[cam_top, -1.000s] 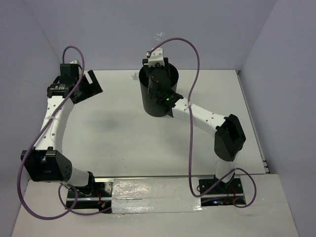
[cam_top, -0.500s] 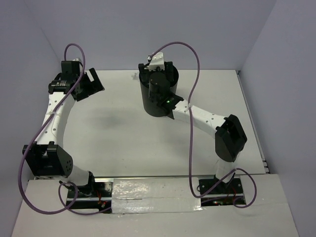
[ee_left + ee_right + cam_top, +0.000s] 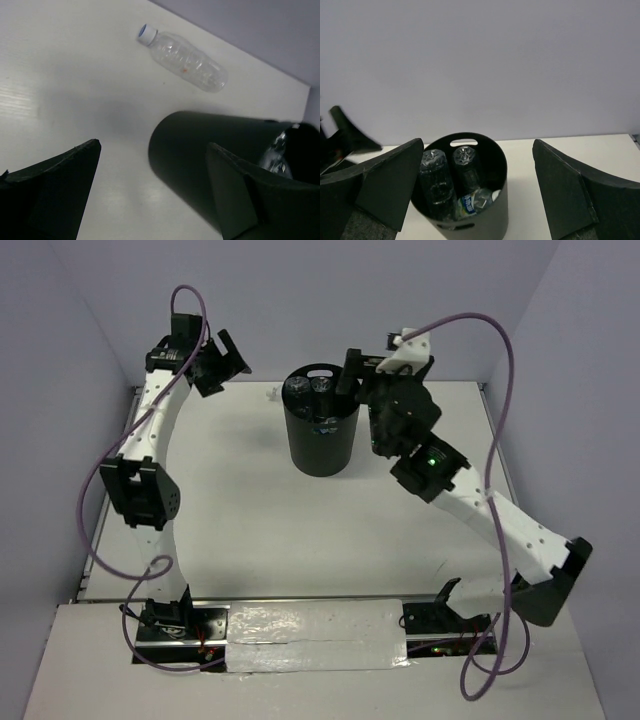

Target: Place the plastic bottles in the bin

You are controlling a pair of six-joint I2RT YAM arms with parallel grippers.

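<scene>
Black fingers of the left gripper (image 3: 224, 362) spread wide with nothing between them; the arm is stretched to the far-left corner of the white table (image 3: 230, 510), gripper held off the surface. From the left wrist, one clear plastic bottle (image 3: 184, 62) with a blue-rimmed white cap lies on its side on the table near the back wall (image 3: 260, 30), cap end to the left. It sits beyond the fingertips and well apart from them. To the right of it, nearer the camera, stands the bin (image 3: 320, 445), black and round, upright at the far middle of the table; bottle and bin are close but not touching. The bin's wall (image 3: 200, 150) fills the space before the right-hand finger. Inside the bin (image 3: 490, 225), two clear bottles (image 3: 436, 180) stand base-up against the inner wall, and a third with a blue label (image 3: 469, 202) lies lower down. Right gripper (image 3: 362, 380) hangs just right of the bin's rim, raised, fingers wide apart and empty; from its wrist the bin sits below, framed between the two fingers
</scene>
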